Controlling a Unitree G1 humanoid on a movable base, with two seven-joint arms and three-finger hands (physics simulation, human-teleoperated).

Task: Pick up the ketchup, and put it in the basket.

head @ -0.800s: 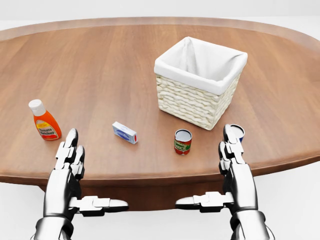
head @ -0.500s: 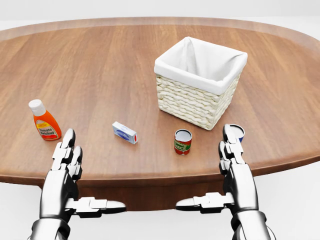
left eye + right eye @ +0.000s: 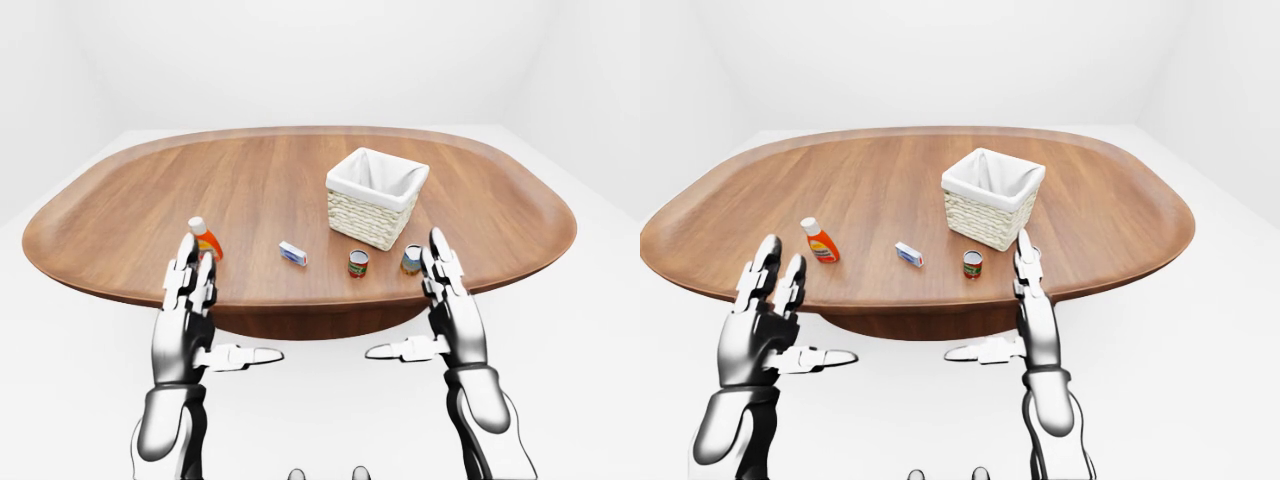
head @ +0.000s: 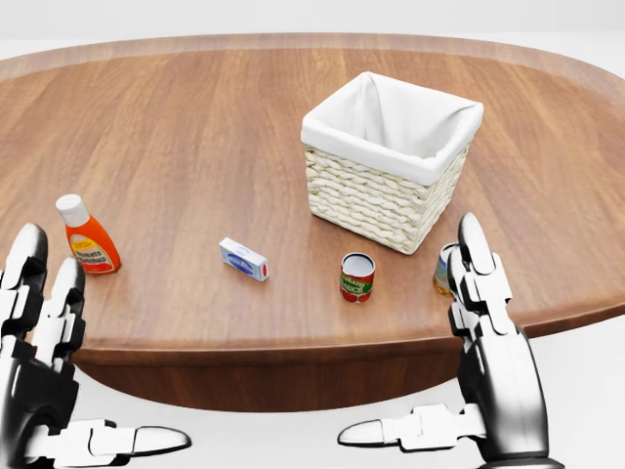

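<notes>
Two hands hover off the table's (image 4: 244,127) near edge, both w/ fingers spread and thumbs pointing inward, gripping nothing. Ketchup (image 4: 87,237) stands upright on the near-left part of the table, untouched, well apart from the basket (image 4: 391,161), which sits further right and farther back.

Big change vs the earlier head views: left hand (image 4: 39,371) has swung out to the left and now sits at the view's bottom-left corner, below and a bit left of the bottle instead of right of it. Right hand (image 4: 493,352) has shifted a little right and looks bigger/closer in view; it now half-covers the blue-rimmed can (image 4: 444,269). Table items themselves haven't moved: small blue-white box (image 4: 243,259) and red-green can (image 4: 357,277) are in the same spots, so the cam seems steady.

Meaning for the task, imo: left hand is lining up w/ the ketchup for a reach; no contact yet, pick not begun. Next needs a forward reach over the edge and closing round the bottle.
</notes>
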